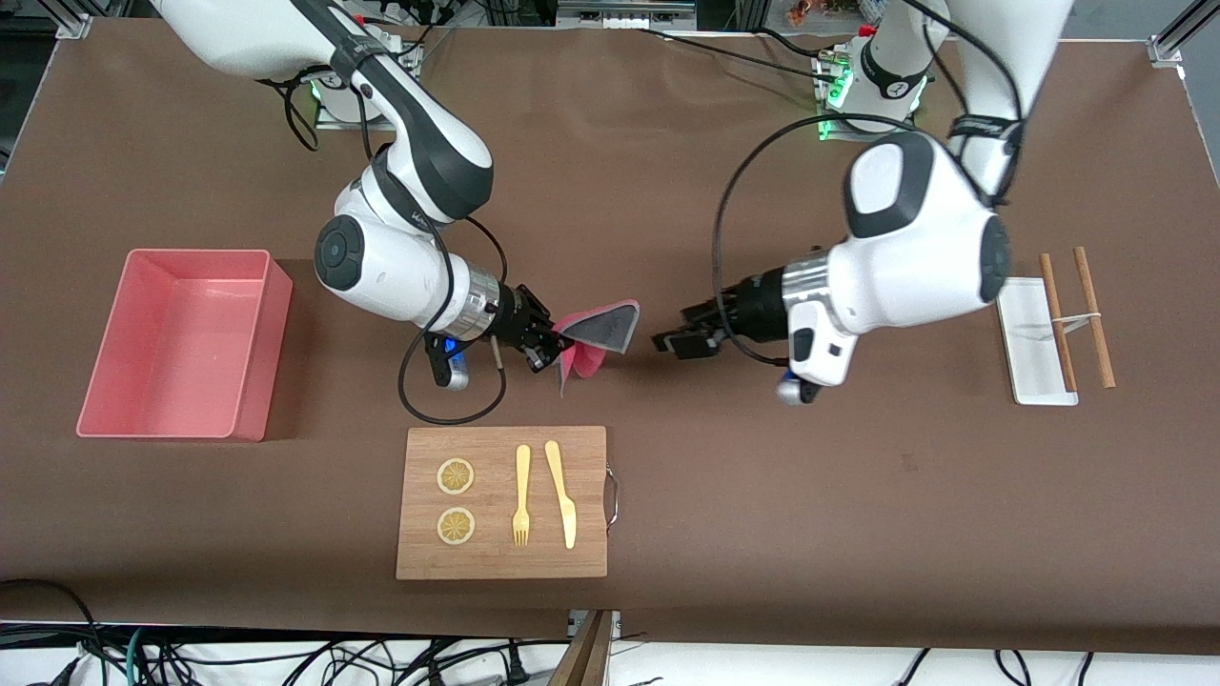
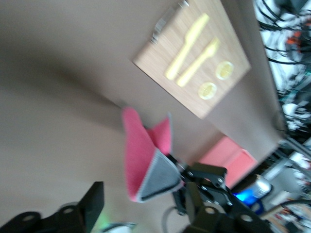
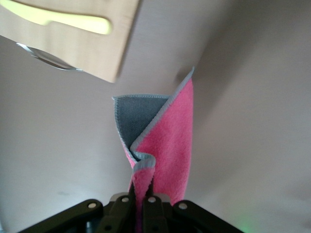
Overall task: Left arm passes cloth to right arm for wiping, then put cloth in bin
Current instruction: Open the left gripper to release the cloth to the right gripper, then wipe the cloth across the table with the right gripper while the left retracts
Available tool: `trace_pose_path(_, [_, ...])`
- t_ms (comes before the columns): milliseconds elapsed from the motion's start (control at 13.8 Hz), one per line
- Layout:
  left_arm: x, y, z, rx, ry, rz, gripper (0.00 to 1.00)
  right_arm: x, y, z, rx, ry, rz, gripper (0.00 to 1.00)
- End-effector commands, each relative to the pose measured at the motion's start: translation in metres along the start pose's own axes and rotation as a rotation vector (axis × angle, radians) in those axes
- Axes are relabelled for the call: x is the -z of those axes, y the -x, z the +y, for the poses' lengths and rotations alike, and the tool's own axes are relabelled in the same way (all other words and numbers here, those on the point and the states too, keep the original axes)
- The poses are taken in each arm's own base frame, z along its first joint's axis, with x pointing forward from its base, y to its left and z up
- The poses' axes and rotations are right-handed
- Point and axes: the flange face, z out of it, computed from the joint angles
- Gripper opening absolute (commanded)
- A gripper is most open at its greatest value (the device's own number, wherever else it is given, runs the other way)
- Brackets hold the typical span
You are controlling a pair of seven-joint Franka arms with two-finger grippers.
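My right gripper (image 1: pixel 545 345) is shut on one edge of the magenta-red cloth (image 1: pixel 605 329), which hangs from it with its grey underside showing, just above the table's middle. In the right wrist view the fingers (image 3: pixel 132 196) pinch the cloth (image 3: pixel 167 141). My left gripper (image 1: pixel 681 341) is open and empty, beside the cloth toward the left arm's end, a small gap away. The left wrist view shows the cloth (image 2: pixel 141 150) in front of my left gripper (image 2: pixel 146 208). The pink bin (image 1: pixel 267 372) stands toward the right arm's end and also shows in the left wrist view (image 2: pixel 228 155).
A wooden board (image 1: pixel 491 495) with two lemon slices, a yellow fork (image 1: pixel 521 495) and a yellow knife (image 1: pixel 562 495) lies nearer to the front camera than the cloth. A white tray (image 1: pixel 1034 353) and two wooden sticks (image 1: pixel 1091 314) lie toward the left arm's end.
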Motion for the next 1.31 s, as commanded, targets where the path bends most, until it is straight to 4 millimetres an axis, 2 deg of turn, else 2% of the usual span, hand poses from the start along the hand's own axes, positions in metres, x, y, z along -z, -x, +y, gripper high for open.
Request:
trace_pose_path(0, [0.043, -0.003, -0.022, -0.065, -0.154, 0.09, 1.0, -0.012, -0.001, 0.015, 0.061, 0.112, -0.011, 0.0])
trace_pose_path(218, [0.085, -0.012, -0.058, -0.283, -0.39, 0.14, 1.0, -0.044, -0.011, 0.039, 0.08, 0.202, -0.002, 0.0])
trace_pose_path(363, [0.102, -0.019, -0.074, -0.369, -0.52, 0.173, 1.0, -0.063, -0.023, 0.055, 0.126, 0.255, 0.02, 0.0])
trace_pose_path(580, [0.145, -0.015, -0.088, -0.532, -0.602, 0.235, 1.0, -0.072, -0.081, 0.074, 0.192, 0.306, 0.054, 0.0])
trace_pose_path(725, [0.173, -0.015, -0.119, -0.641, -0.637, 0.259, 1.0, -0.069, -0.127, 0.084, 0.26, 0.328, 0.068, 0.0])
trace_pose_path(870, [0.183, -0.003, -0.149, -0.771, -0.763, 0.339, 1.0, -0.057, -0.17, 0.091, 0.325, 0.339, 0.081, 0.0])
trace_pose_path(943, [0.198, 0.002, -0.163, -0.749, -0.737, 0.372, 1.0, -0.051, -0.189, 0.095, 0.353, 0.356, 0.081, 0.0])
trace_pose_path(1160, [0.227, 0.001, -0.182, -0.668, -0.616, 0.304, 1.0, -0.026, -0.249, 0.113, 0.454, 0.399, 0.074, 0.0])
trace_pose_path(1233, [0.229, 0.001, -0.184, -0.666, -0.602, 0.294, 1.0, -0.017, -0.266, 0.118, 0.494, 0.404, 0.075, 0.0])
